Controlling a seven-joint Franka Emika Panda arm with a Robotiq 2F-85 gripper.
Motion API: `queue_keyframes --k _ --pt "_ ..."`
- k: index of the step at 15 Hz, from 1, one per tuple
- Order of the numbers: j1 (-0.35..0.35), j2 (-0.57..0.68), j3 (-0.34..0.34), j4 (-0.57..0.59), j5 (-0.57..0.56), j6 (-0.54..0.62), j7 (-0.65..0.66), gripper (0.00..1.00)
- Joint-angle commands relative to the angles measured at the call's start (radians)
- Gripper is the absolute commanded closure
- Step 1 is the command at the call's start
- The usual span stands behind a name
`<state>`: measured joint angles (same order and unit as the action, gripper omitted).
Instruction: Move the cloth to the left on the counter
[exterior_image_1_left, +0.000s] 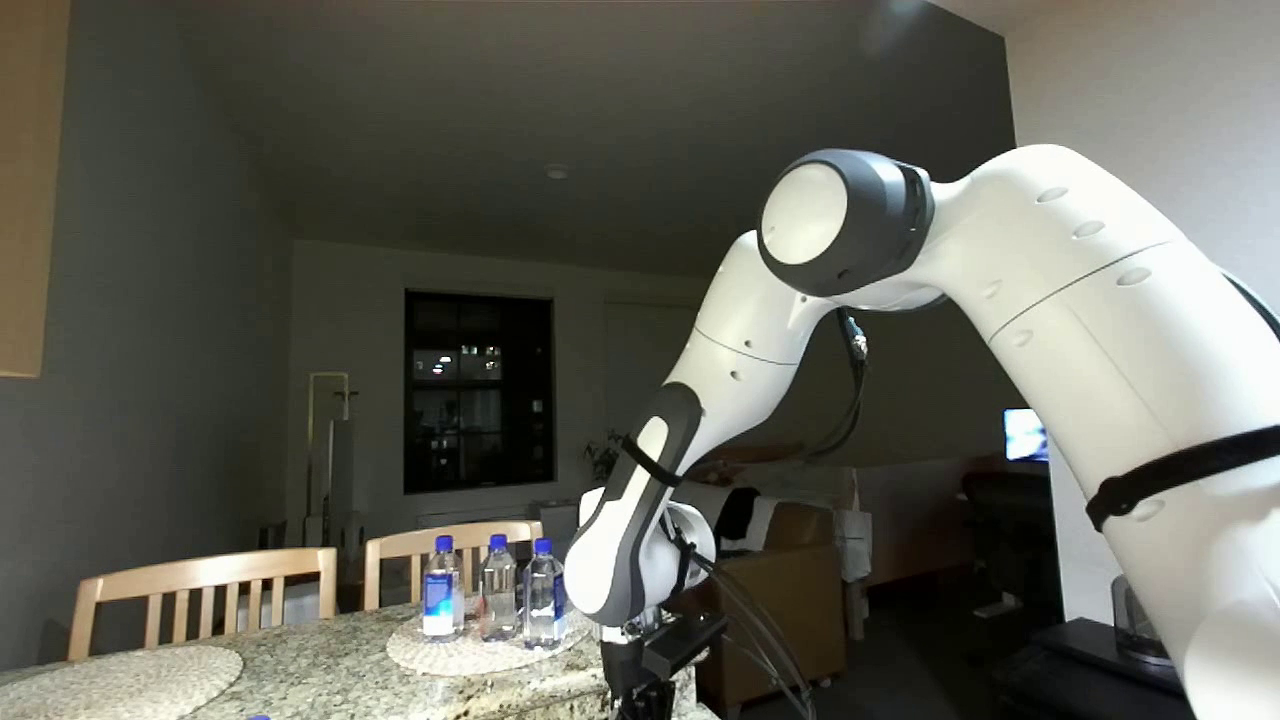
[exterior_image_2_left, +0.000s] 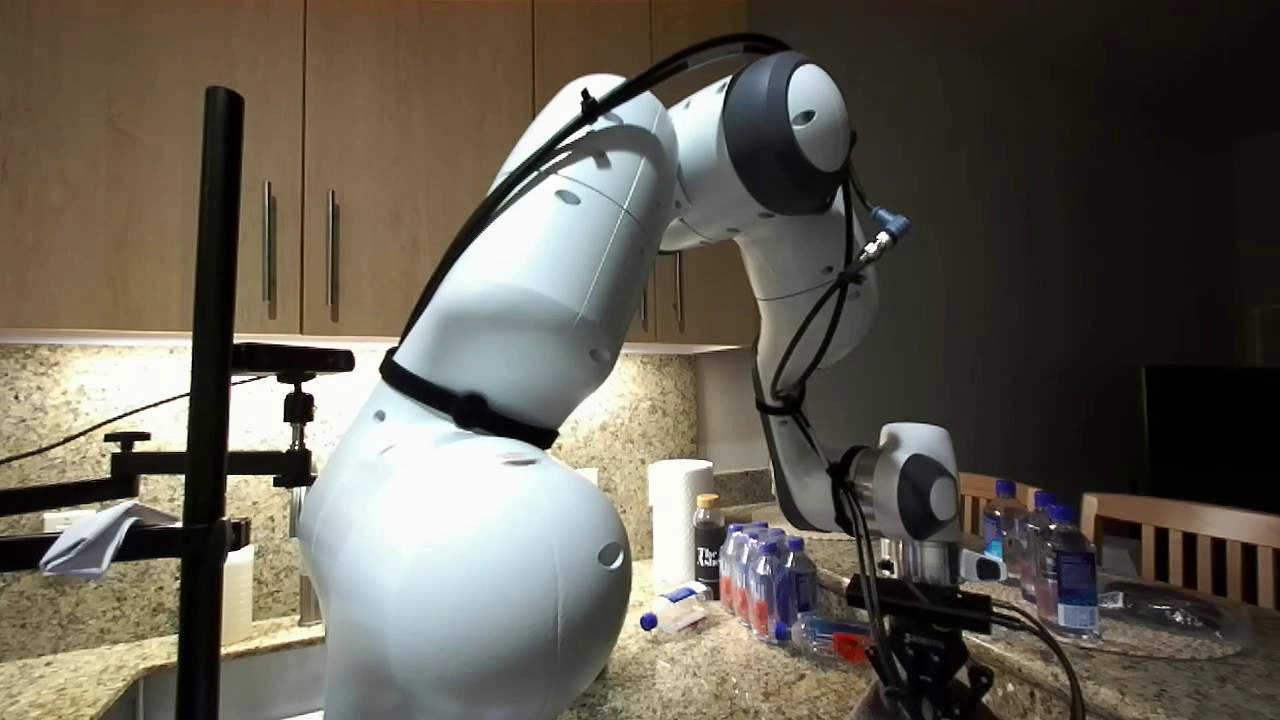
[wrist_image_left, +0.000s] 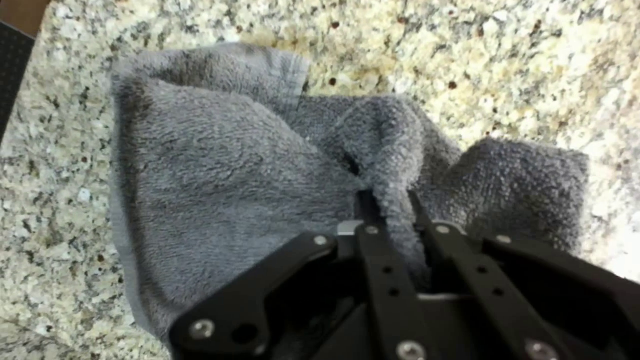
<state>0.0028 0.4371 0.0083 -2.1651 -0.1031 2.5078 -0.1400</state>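
While the black two-fingered gripper (wrist_image_left: 391, 202) is clamping a raised fold of the grey terry cloth (wrist_image_left: 225, 165) between its jaws, the rest of that cloth is lying rumpled on either side of them on the pale beige speckled stone counter (wrist_image_left: 505, 75). I'm judging the grasp as made; carrying it leftward and letting go are seemingly remaining, though I'm not seeing enough to tell whether any of that shift is done. As for containers, three clear plastic bottles with blue caps (exterior_image_1_left: 497, 592) are standing on a round woven placemat (exterior_image_1_left: 470, 659), showing in both exterior views. Near a dark bottle with a tan cap (exterior_image_2_left: 708, 560), a cluster of clear blue-capped bottles (exterior_image_2_left: 764, 585) is standing upright, and two similar bottles (exterior_image_2_left: 680, 606) are lying tipped over. Nothing is telling me how full any of them are.
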Motion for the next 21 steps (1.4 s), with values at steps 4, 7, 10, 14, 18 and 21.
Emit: queue_keyframes --k 4,7,10,14,18,21 --pt "-0.001 -0.123 0.006 -0.060 0.006 0.035 0.010 0.92" --pt "0.013 -0.177 0.003 -0.068 -0.010 0.057 0.029 0.91" --pt "0.025 -0.224 -0.002 -0.059 -0.025 0.071 0.050 0.92" --pt "0.039 -0.268 -0.001 -0.031 -0.038 0.116 0.063 0.92" --pt "0.062 -0.274 0.002 0.046 -0.057 0.134 0.099 0.92" --pt "0.097 -0.283 0.012 0.102 -0.102 0.114 0.144 0.92"
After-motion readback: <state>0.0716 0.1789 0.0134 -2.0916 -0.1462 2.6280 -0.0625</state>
